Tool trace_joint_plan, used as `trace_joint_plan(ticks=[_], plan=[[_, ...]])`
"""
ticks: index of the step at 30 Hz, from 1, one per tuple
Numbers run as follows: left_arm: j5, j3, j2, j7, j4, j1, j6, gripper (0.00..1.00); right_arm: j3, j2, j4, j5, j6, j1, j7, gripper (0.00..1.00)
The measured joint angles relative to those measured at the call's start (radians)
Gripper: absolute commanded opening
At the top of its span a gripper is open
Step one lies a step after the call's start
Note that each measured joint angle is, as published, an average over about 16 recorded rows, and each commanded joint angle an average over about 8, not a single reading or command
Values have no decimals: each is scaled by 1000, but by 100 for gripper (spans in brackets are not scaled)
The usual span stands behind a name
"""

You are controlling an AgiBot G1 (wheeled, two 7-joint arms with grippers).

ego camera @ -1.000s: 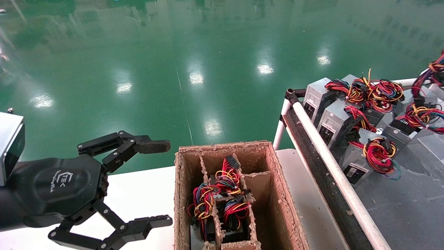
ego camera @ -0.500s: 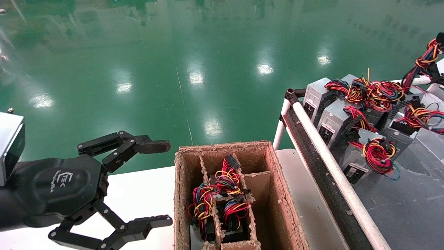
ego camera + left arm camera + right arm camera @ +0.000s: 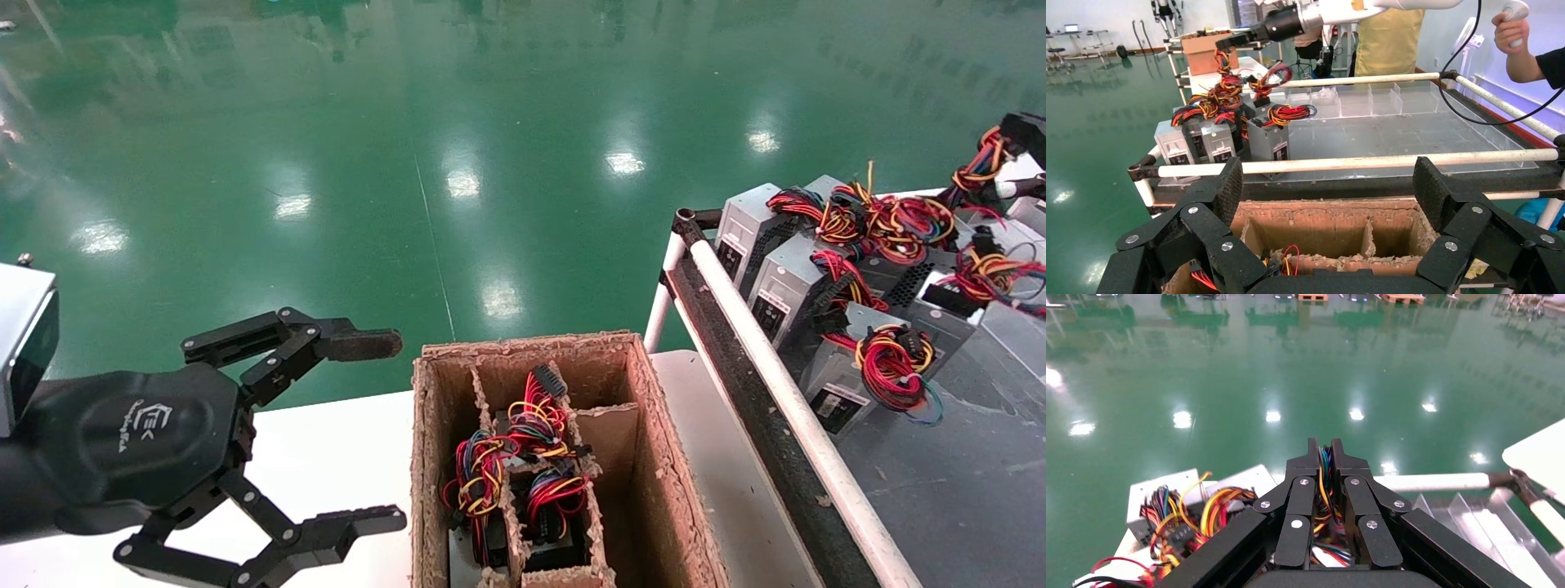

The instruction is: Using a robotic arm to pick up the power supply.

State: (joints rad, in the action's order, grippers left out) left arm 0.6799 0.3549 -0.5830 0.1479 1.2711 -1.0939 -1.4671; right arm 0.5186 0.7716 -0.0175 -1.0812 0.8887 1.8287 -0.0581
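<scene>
Several grey power supplies (image 3: 784, 286) with red, yellow and black wire bundles stand on the dark tray at the right. At the right edge of the head view, my right gripper (image 3: 1025, 135) is shut on one power supply's wire bundle (image 3: 976, 167), pulled up taut. The right wrist view shows those wires (image 3: 1322, 478) pinched in the right gripper (image 3: 1323, 447); that unit's box is hidden. From the left wrist view, the right gripper (image 3: 1232, 41) holds the wires (image 3: 1223, 67) above the group. My left gripper (image 3: 399, 431) (image 3: 1329, 184) hangs open beside the cardboard box.
A cardboard box (image 3: 654, 425) with dividers sits on the white table (image 3: 327, 441) and holds more wired units (image 3: 523, 457). A white rail (image 3: 776, 359) borders the tray. A person holding a controller (image 3: 1514, 12) stands beyond the tray.
The held wire bundle at the right edge has come down a little and moved further left, and the right gripper now shows there. The left gripper has not moved.
</scene>
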Motion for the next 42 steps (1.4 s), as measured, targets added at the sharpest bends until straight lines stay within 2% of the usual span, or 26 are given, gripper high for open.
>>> trace_joint_plan(ticks=[9, 10, 17, 18, 33, 42], plan=[[0, 0, 0, 0, 0, 0, 0, 100, 1, -35, 5, -1, 45, -15, 24, 0], [0, 0, 0, 0, 0, 0, 0, 100, 1, -37, 6, -2, 49, -15, 25, 9], [0, 0, 0, 0, 0, 0, 0, 100, 4, -42, 12, -6, 60, -15, 33, 96], [0, 0, 0, 0, 0, 0, 0, 100, 5, -42, 13, -7, 61, -15, 34, 100], [0, 0, 0, 0, 0, 0, 0, 100, 9, -44, 24, -13, 75, -1, 37, 100], [0, 1, 0, 0, 0, 0, 0, 100, -5, -62, 50, 7, 113, 13, 16, 100]])
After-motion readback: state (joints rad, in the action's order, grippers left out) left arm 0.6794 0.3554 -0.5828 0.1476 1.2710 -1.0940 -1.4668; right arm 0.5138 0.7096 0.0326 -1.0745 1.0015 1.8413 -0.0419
